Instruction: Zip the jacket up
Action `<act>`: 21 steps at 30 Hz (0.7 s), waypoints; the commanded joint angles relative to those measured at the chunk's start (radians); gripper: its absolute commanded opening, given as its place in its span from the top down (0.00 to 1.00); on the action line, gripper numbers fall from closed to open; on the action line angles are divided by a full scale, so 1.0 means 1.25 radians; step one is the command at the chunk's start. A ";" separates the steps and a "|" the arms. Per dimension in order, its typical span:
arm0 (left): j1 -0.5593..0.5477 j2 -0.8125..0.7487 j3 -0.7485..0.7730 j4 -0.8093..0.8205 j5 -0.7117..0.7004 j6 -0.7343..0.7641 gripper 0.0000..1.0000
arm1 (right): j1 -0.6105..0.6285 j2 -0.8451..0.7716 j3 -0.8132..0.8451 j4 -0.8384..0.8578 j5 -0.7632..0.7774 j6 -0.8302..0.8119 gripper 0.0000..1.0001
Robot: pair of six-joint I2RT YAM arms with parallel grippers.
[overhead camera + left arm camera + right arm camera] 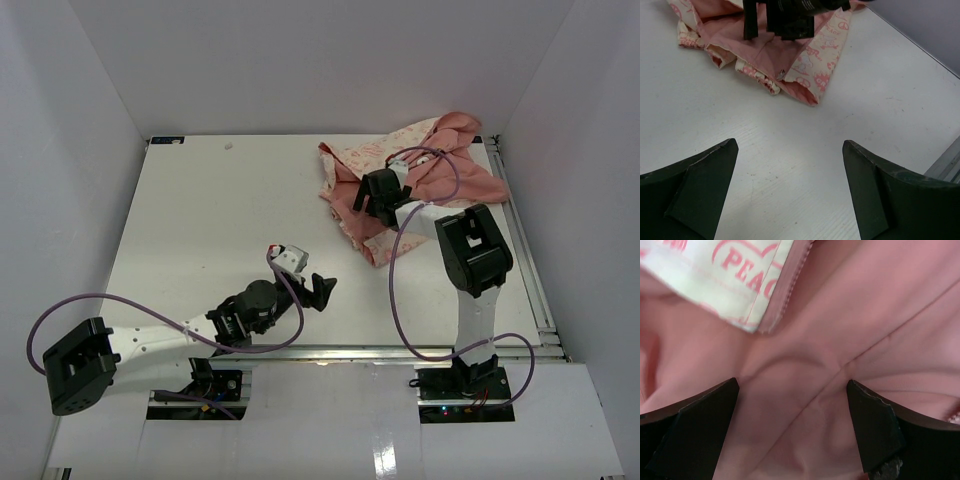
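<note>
the jacket (470, 178) lay crumpled in the far right corner of the table (220, 220), its pink lining turned up. the right gripper (792, 387) hung just over that lining, jaws spread wide and grasping nothing. the left gripper (790, 145), likewise released and empty, hovered near the middle of the near edge.
</note>
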 commanded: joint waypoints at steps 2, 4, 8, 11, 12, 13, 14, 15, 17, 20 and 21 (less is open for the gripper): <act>-0.001 -0.044 0.010 -0.016 -0.094 -0.016 0.04 | 0.109 -0.086 -0.097 -0.016 0.004 -0.040 0.05; -0.001 -0.053 0.010 -0.025 -0.121 -0.023 0.04 | 0.143 -0.106 -0.140 -0.028 0.018 -0.035 0.05; -0.001 -0.061 0.005 -0.028 -0.156 -0.025 0.04 | 0.218 -0.157 -0.248 -0.010 0.052 -0.039 0.05; -0.001 -0.053 0.004 -0.020 -0.173 -0.020 0.04 | 0.268 -0.223 -0.322 0.012 0.096 -0.053 0.05; -0.001 -0.048 0.001 -0.012 -0.179 -0.014 0.04 | 0.277 -0.244 -0.336 0.012 0.104 -0.056 0.05; -0.001 -0.043 -0.003 -0.002 -0.182 -0.007 0.05 | 0.288 -0.264 -0.352 0.009 0.108 -0.056 0.05; -0.001 -0.032 -0.005 0.008 -0.183 -0.003 0.05 | 0.293 -0.299 -0.362 0.008 0.108 -0.056 0.05; -0.001 -0.022 -0.002 0.011 -0.184 -0.002 0.05 | 0.294 -0.331 -0.371 0.009 0.105 -0.056 0.05; -0.001 -0.002 0.008 0.007 -0.185 -0.004 0.05 | 0.294 -0.395 -0.389 0.010 0.098 -0.054 0.05; -0.001 0.044 0.033 -0.019 -0.164 -0.002 0.06 | 0.295 -0.472 -0.414 0.006 0.108 -0.044 0.05; -0.001 0.054 0.041 -0.025 -0.147 0.001 0.06 | 0.295 -0.496 -0.426 0.005 0.113 -0.040 0.05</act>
